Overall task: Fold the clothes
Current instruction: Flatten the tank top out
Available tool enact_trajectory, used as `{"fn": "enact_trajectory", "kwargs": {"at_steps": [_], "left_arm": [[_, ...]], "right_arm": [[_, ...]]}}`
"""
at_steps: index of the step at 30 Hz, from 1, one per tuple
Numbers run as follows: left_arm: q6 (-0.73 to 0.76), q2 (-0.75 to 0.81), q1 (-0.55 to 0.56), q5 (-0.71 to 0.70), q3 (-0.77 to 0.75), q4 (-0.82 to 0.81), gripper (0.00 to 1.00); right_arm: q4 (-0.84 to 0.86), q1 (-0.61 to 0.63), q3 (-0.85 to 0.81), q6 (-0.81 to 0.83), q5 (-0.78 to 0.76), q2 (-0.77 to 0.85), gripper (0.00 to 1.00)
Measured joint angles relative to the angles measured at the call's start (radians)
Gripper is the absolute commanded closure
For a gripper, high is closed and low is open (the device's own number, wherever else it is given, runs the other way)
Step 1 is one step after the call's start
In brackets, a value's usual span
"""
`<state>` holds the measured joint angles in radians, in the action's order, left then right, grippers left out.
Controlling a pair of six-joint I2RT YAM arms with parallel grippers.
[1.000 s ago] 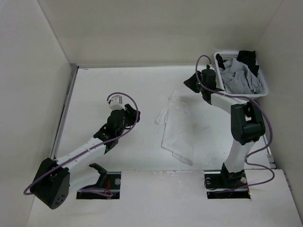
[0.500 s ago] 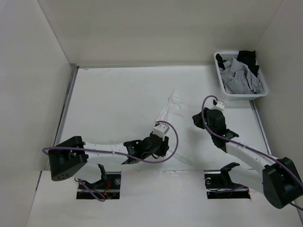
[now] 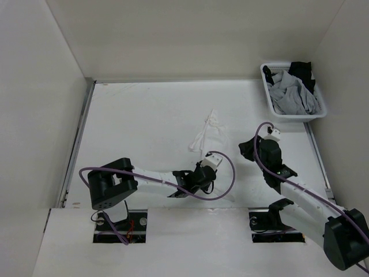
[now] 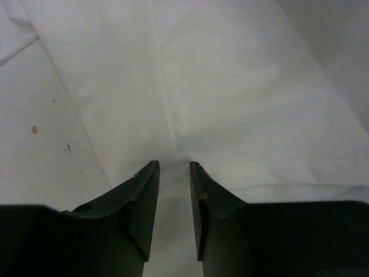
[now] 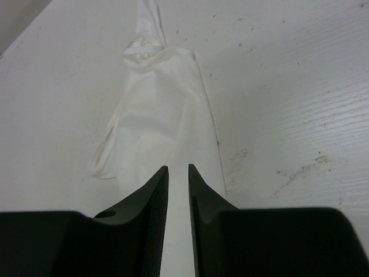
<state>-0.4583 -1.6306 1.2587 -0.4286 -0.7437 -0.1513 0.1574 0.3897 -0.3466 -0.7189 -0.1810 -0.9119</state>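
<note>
The clothes (image 3: 221,144) are a white garment lying flat on the table, straps bunched at the far end (image 5: 151,55). My left gripper (image 3: 199,176) reaches across from the left to the garment's near left corner. In the left wrist view its jaws (image 4: 174,167) stand a narrow gap apart, low over the hem (image 4: 277,182), with nothing pinched between them. My right gripper (image 3: 248,149) is at the garment's right side. Its jaws (image 5: 178,168) are also slightly apart, pointing along the fabric (image 5: 155,127) near its right edge, holding nothing.
A white basket (image 3: 320,109) at the back right holds grey garments (image 3: 294,95) and a black one (image 3: 301,70). White walls close in the table on the left, back and right. The table surface (image 5: 288,104) beside the garment is scuffed.
The left arm swung from the left side of the table to the garment's near corner and its jaws narrowed. The right arm came down from the basket to the garment's right side.
</note>
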Motion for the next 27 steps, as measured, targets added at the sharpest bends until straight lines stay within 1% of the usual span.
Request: {"fn": "enact_trajectory", "kwargs": {"at_steps": [6, 13, 14, 16, 18, 21, 24, 27], "left_arm": [[0.002, -0.021, -0.002, -0.007, -0.005, 0.037, 0.83], [-0.005, -0.021, 0.005, 0.001, -0.005, 0.054, 0.82], [-0.006, -0.021, 0.005, 0.005, -0.005, 0.054, 0.84], [-0.011, -0.021, 0.007, 0.011, -0.005, 0.053, 0.92], [-0.015, -0.021, 0.007, 0.014, -0.005, 0.053, 0.97], [-0.026, -0.015, 0.001, 0.017, -0.005, 0.057, 1.0], [-0.04, 0.031, -0.014, 0.022, -0.003, 0.084, 1.0], [-0.059, 0.145, -0.044, 0.028, -0.002, 0.117, 1.0]], "right_arm": [[0.002, -0.011, 0.003, -0.001, 0.014, 0.001, 0.7], [0.007, -0.011, 0.003, -0.001, 0.023, -0.012, 0.65], [0.008, -0.011, 0.003, -0.001, 0.023, -0.012, 0.65], [0.008, -0.011, 0.003, -0.001, 0.024, -0.012, 0.64], [0.008, -0.011, 0.004, -0.001, 0.024, -0.012, 0.64], [0.007, -0.011, 0.004, -0.001, 0.024, -0.012, 0.63], [0.007, -0.011, 0.004, -0.001, 0.023, -0.013, 0.61], [0.008, -0.011, 0.004, -0.002, 0.023, -0.028, 0.58]]}}
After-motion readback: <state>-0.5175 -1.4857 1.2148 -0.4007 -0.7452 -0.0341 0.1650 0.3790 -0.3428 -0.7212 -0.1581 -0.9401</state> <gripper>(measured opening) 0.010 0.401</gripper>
